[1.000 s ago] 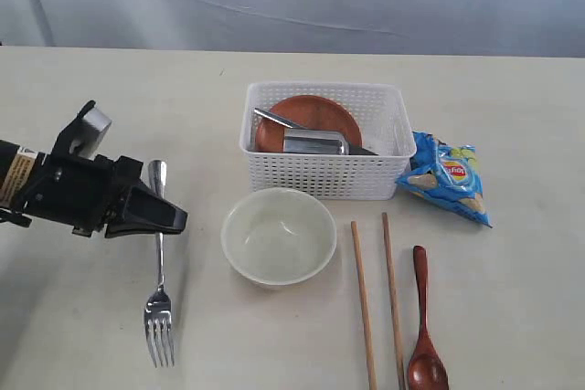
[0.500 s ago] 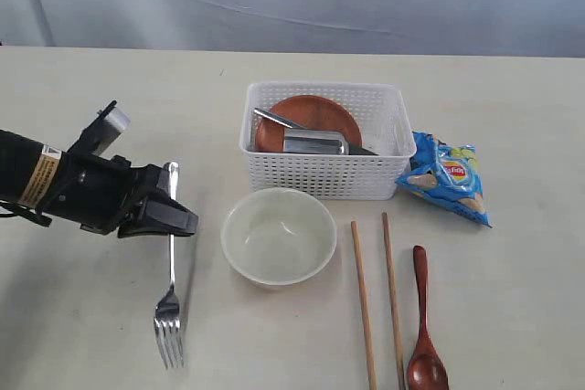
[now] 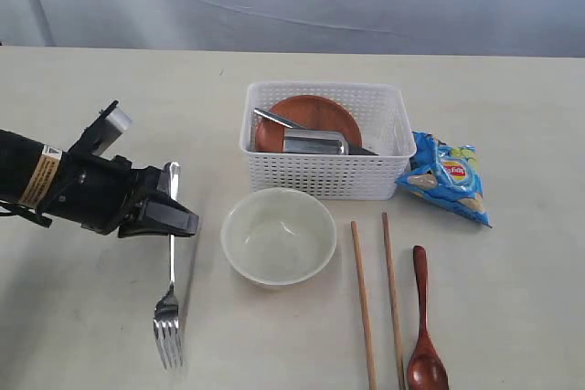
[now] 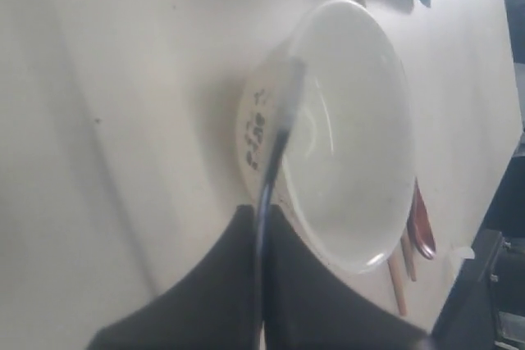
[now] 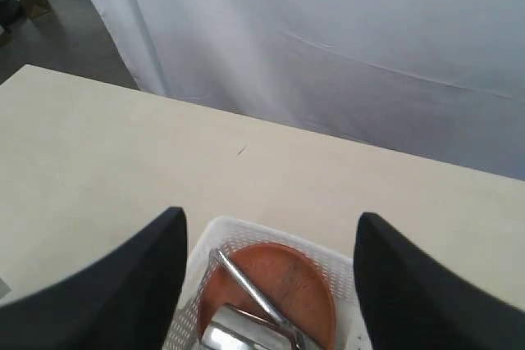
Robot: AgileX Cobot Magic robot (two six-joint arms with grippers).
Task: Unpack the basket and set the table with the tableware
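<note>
My left gripper (image 3: 174, 218) is shut on the handle of the steel fork (image 3: 170, 267), left of the cream bowl (image 3: 279, 235). The fork's tines point to the table's front edge. In the left wrist view the fork handle (image 4: 275, 153) runs out of the gripper (image 4: 262, 219) alongside the bowl (image 4: 353, 145). The white basket (image 3: 320, 171) holds the reddish-brown plate (image 3: 311, 116), steel cup (image 3: 315, 142) and knife (image 3: 274, 120). Two chopsticks (image 3: 363, 303) and the wooden spoon (image 3: 424, 326) lie right of the bowl. My right gripper (image 5: 269, 227) is open, high above the basket (image 5: 246, 231).
A blue chips bag (image 3: 448, 178) lies against the basket's right side. The pale table (image 3: 110, 317) stretches left and in front of the fork. A grey curtain hangs behind the table's far edge.
My left gripper has carried the fork to the right, closer to the bowl, then nearly stopped. Nothing else has moved.
</note>
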